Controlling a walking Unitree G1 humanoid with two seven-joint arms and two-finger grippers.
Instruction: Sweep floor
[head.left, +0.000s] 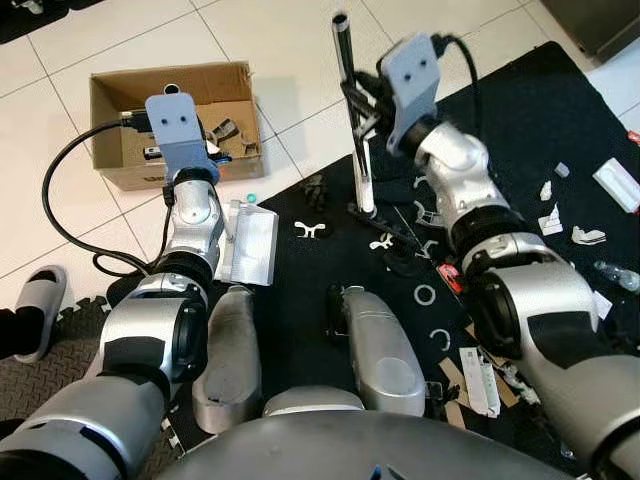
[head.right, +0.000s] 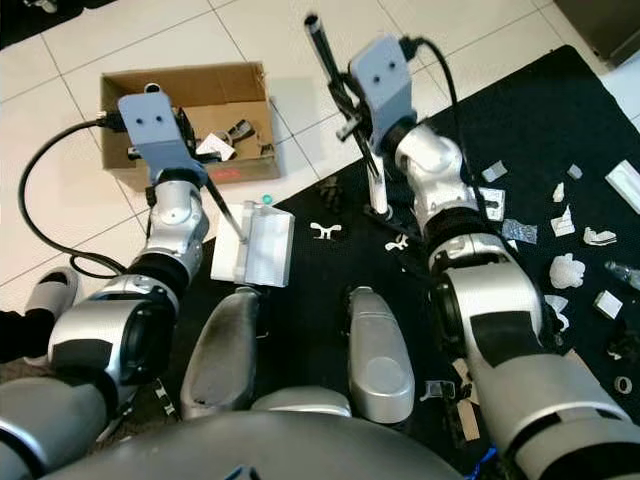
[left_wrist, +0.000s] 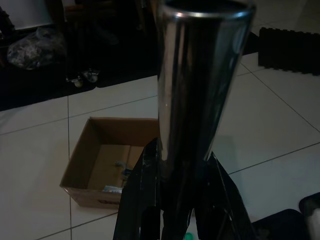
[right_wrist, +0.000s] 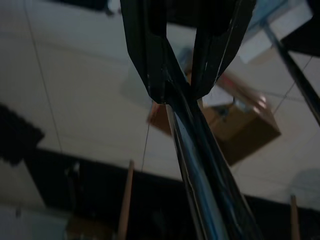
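Observation:
My left gripper (left_wrist: 182, 160) is shut on the shiny metal handle (left_wrist: 200, 75) of a silver dustpan (head.left: 248, 245), which rests at the near-left edge of the black mat (head.left: 520, 120). My right gripper (head.left: 365, 105) is shut on the upright metal pole (head.left: 345, 70) of a broom. The broom's dark head (head.left: 385, 235) sits on the mat among scraps. In the right wrist view the black fingers (right_wrist: 150, 60) pinch the pole (right_wrist: 200, 150). White scraps, rings and paper bits (head.left: 560, 215) lie scattered over the mat.
An open cardboard box (head.left: 110, 95) with rubbish in it stands on the white tiles beyond the dustpan. A grey slipper (head.left: 40, 310) is on a person's foot at the left, at the edge of a dark foam mat. A black cable (head.left: 60, 200) loops beside my left arm.

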